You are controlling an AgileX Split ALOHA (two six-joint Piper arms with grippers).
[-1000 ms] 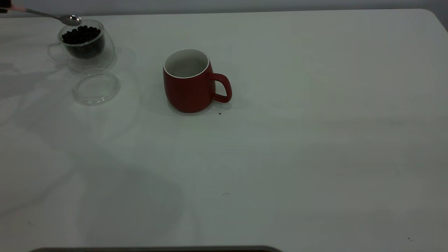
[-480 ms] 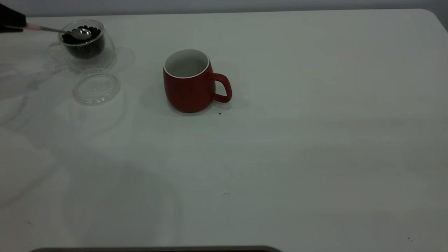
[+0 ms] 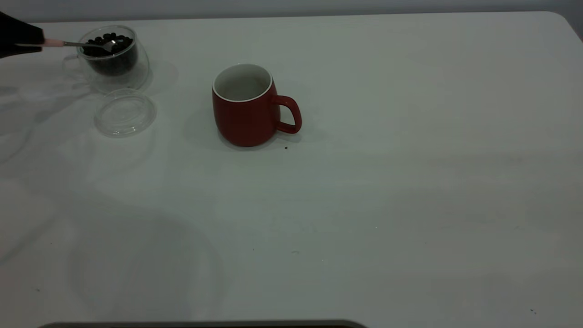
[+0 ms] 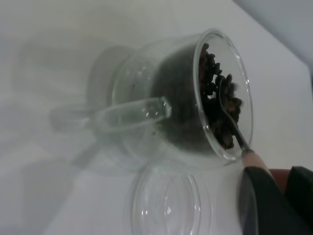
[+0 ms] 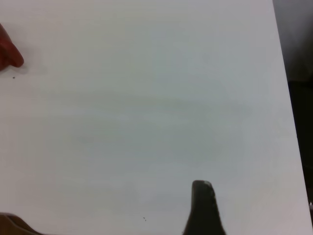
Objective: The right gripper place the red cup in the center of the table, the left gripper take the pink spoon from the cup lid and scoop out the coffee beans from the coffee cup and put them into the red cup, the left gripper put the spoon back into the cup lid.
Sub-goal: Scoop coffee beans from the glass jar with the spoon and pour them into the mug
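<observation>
At the table's (image 3: 364, 205) far left stands the clear coffee cup (image 3: 114, 61), full of dark coffee beans (image 3: 107, 38). The left gripper (image 3: 34, 43) is shut on the pale handle of the pink spoon (image 3: 68, 43), whose metal bowl lies in the beans. In the left wrist view the spoon (image 4: 232, 128) dips among the beans (image 4: 212, 95) inside the coffee cup (image 4: 161, 112), and the left gripper (image 4: 279, 183) clamps its handle. The empty cup lid (image 3: 125, 113) lies just in front of the coffee cup. The red cup (image 3: 246, 107) stands upright near the middle, its handle to the right.
The right gripper (image 5: 202, 210) hangs high over bare table far to the right, outside the exterior view; the red cup's handle (image 5: 7, 54) shows at the edge of its view. The table's right edge (image 5: 286, 98) is close by.
The left gripper has come in from the left and lowered the spoon. Its bowl went from above the coffee cup's far rim down into the beans.
</observation>
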